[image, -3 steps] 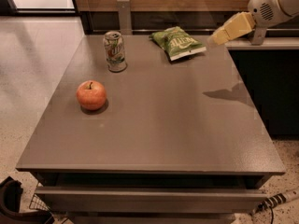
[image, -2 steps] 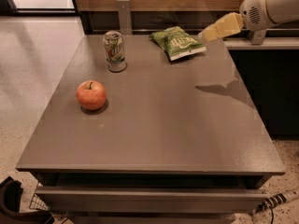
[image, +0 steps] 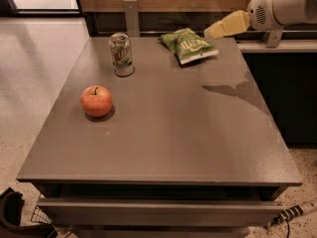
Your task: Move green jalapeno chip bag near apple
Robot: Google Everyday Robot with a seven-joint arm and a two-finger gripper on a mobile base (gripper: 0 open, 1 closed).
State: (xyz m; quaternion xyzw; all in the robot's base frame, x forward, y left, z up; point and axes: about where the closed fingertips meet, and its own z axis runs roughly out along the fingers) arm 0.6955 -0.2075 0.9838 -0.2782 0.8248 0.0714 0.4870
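The green jalapeno chip bag (image: 188, 44) lies flat at the far middle of the brown table (image: 163, 133), its white edge toward me. The red-orange apple (image: 96, 101) sits upright on the left side of the table, well apart from the bag. My gripper (image: 213, 31), with yellowish fingers, hangs in the air just right of the bag at the far right, above the table. It holds nothing.
A green-and-white soda can (image: 121, 54) stands upright between the apple and the bag, at the far left. A dark counter (image: 277, 46) runs along the table's right side. A metal post (image: 131, 16) stands behind the can.
My arm has moved left toward the chip bag, and its shadow on the table has shifted left with it. The bag, can and apple have not moved.
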